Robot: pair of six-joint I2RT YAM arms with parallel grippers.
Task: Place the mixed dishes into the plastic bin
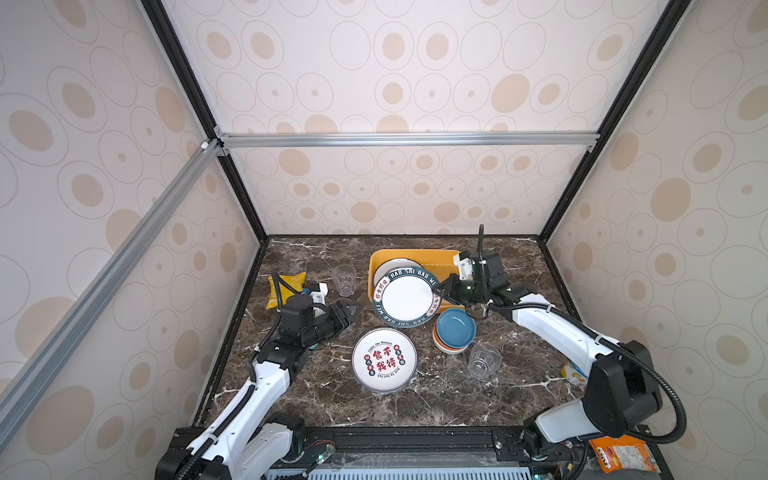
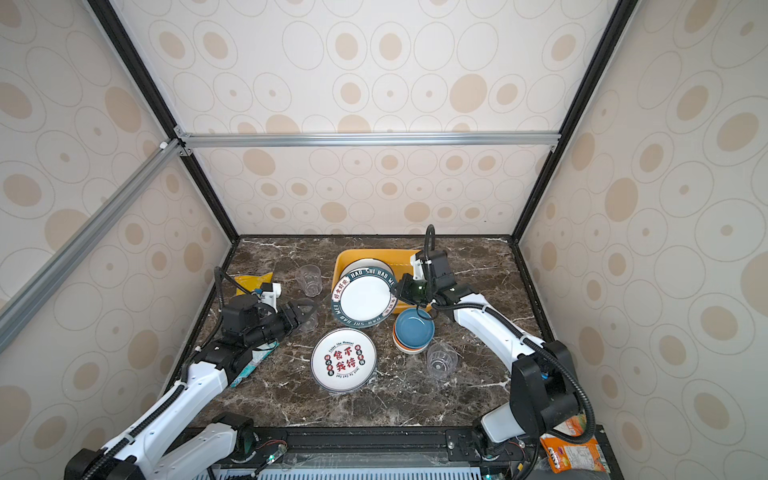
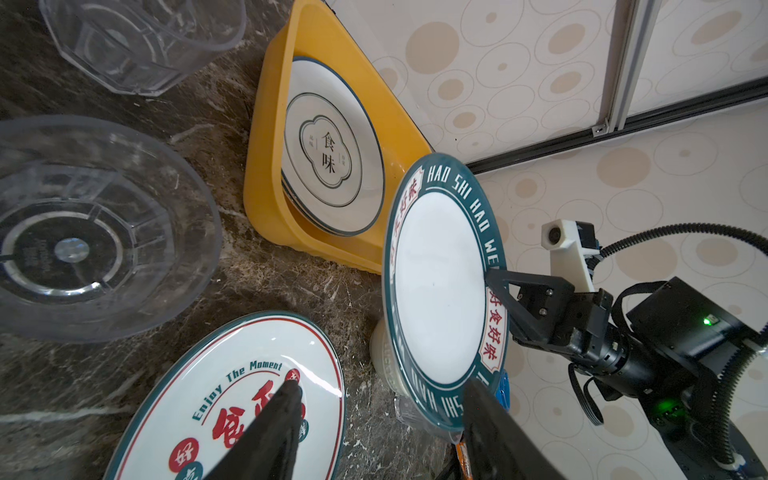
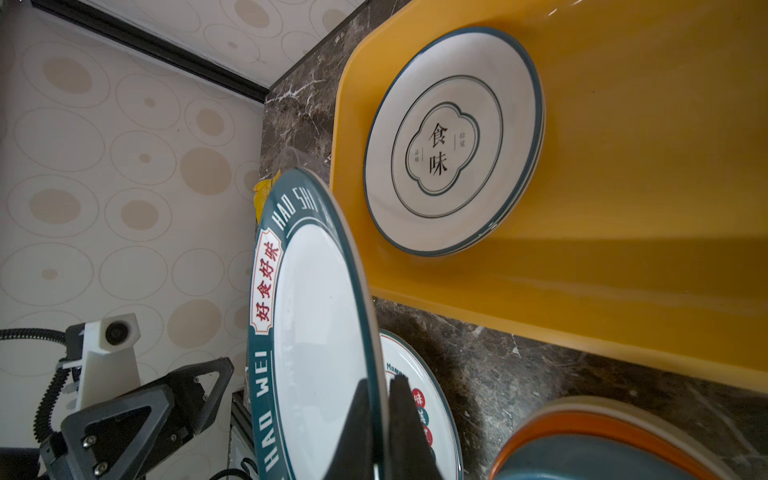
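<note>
My right gripper (image 1: 439, 293) (image 4: 381, 384) is shut on the rim of a green-rimmed white plate (image 1: 405, 297) (image 4: 316, 311). It holds the plate tilted over the front edge of the yellow plastic bin (image 1: 415, 254) (image 4: 623, 166). Another white plate (image 1: 395, 266) (image 3: 328, 153) lies inside the bin. My left gripper (image 1: 353, 311) (image 3: 382, 386) stands open and empty, left of the held plate, beside a clear cup (image 2: 307, 316) (image 3: 83, 232). On the table sit a plate with red characters (image 1: 384, 359), stacked bowls with a blue one on top (image 1: 455, 328), and two more clear cups (image 1: 344, 279) (image 1: 484, 360).
A yellow snack bag (image 1: 286, 286) lies at the table's left edge behind the left arm. An orange printed packet (image 1: 623, 453) rests off the table at the front right. Patterned walls enclose the marble table (image 1: 519, 266) on three sides.
</note>
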